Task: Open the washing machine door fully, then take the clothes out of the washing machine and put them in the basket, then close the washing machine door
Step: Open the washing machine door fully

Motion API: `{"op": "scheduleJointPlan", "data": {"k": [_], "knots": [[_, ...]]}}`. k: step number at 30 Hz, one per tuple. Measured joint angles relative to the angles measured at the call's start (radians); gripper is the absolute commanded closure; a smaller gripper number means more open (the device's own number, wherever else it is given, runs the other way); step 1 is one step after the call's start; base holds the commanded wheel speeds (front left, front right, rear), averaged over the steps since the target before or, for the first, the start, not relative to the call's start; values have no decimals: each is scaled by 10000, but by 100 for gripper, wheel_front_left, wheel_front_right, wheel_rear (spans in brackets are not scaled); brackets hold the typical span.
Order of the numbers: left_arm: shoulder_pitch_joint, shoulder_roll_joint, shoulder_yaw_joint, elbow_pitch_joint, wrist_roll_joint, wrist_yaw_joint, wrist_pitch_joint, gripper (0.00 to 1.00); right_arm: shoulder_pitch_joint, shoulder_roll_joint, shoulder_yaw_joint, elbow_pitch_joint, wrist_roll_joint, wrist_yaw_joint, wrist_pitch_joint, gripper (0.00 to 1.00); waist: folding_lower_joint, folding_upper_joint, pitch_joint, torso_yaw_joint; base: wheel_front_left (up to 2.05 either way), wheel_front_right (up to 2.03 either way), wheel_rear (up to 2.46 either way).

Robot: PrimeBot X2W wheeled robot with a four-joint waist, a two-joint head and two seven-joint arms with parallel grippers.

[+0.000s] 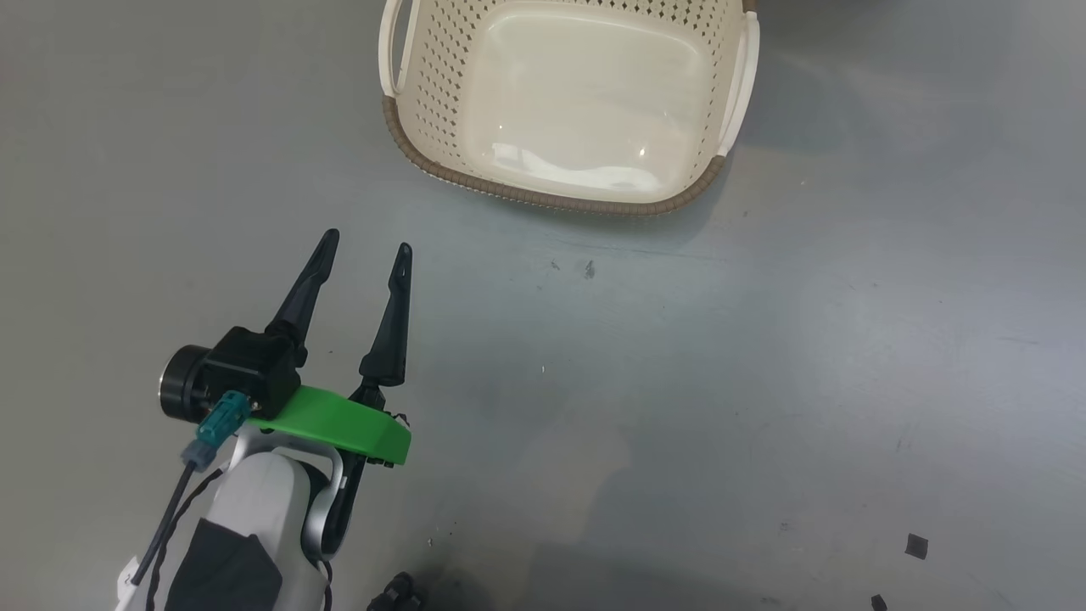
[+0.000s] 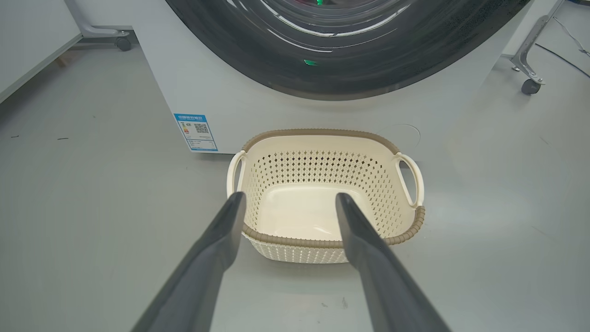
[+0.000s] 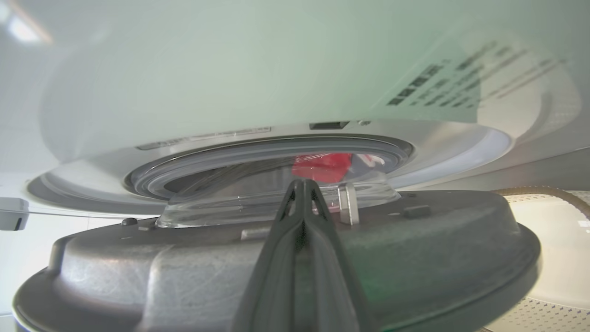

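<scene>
Your washing machine (image 2: 221, 97) fills the 12 o'clock side of the left wrist view, white, standing on the grey floor (image 2: 92, 207). In the right wrist view its door (image 3: 138, 276) is ajar: the grey inner face is off the front panel, and the bulging glass points at the rubber-ringed opening. The basket (image 2: 322, 132) sits on the floor just in front of the machine, at 12 o'clock in the head view, its bare bottom showing. Your left jaws are spread wide and hold nothing, with the fingers (image 1: 305, 288) at 8 o'clock, aimed toward the basket. Your right jaws are pressed together, fingers (image 3: 299, 258) over the door's inner face; you cannot tell whether they touch it. The clothes (image 3: 322, 167) show red inside the drum. A blue label (image 2: 196, 131) sits at the basket's 10 o'clock.
</scene>
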Motion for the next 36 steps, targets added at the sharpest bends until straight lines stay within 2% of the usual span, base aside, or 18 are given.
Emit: {"op": "scheduleJointPlan", "data": {"k": [14,36], "knots": [[1,0,-77,54,-6,46,0,0,703,27,-98,531,228,-8,403,100,0,0,-695,-30,0,0,0],[248,4,-98,270,-79,205,0,0,2621,330,40,995,702,-8,1267,100,0,0,-2152,-136,0,0,0]]}}
